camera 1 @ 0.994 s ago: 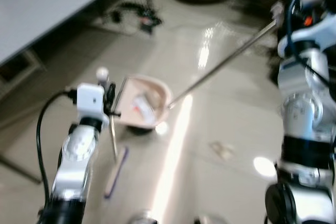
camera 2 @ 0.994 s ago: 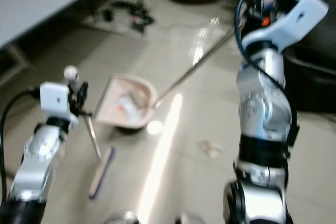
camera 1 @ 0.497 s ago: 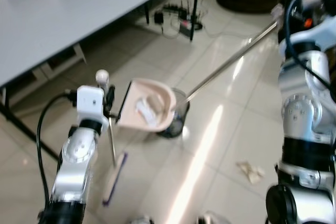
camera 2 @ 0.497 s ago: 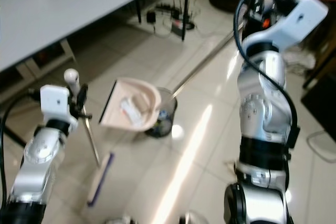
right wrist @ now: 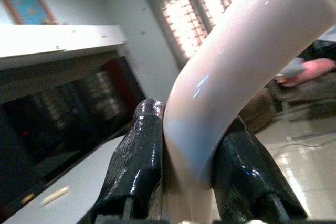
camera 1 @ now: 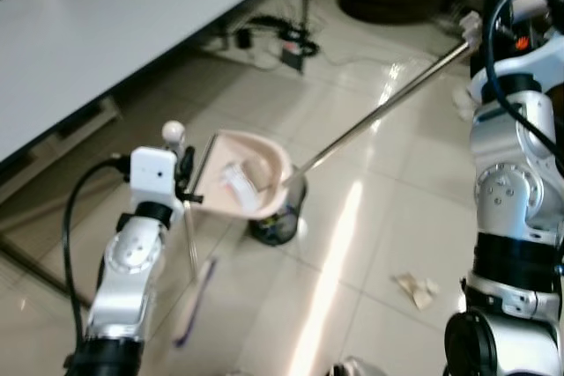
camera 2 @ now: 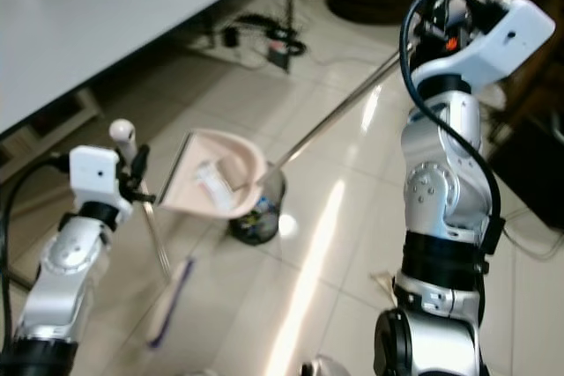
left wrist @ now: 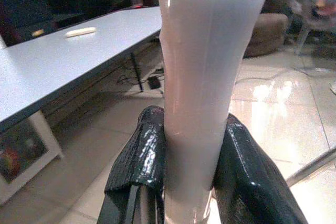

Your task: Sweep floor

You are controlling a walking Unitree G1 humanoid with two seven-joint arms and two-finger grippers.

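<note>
The pale pink plastic dustpan (camera 1: pixel 247 184), with crumpled white scraps of paper (camera 1: pixel 236 180) lying in its scoop, hangs tilted in the air directly above a small dark mesh waste bin (camera 1: pixel 278 217) that stands on the glossy beige tiled floor (camera 1: pixel 388 217). Its long silver metal handle (camera 1: pixel 379 112) runs up and to the far right, where the right gripper (right wrist: pixel 184 182) is clenched around the handle's curved pink end; so the pan's long axis slants from the bin near centre up toward the right arm, and tipping the scraps out looks to depend on bringing the scoop's mouth over the bin's opening, which lies just below and slightly right of the pan. The left gripper (left wrist: pixel 191 182) is clamped on the pale pink shaft of a broom (camera 1: pixel 188 235), held upright just left of the dustpan, its round white knob on top and its purple-edged brush head (camera 1: pixel 196 301) resting on the tiles nearer the robot. A crumpled tan scrap (camera 1: pixel 416 286) lies unswept on the floor, well to the right of the bin. A long grey table (camera 1: pixel 97 33) spans the far left, with black cables and a power strip (camera 1: pixel 282 41) beneath its far end.
</note>
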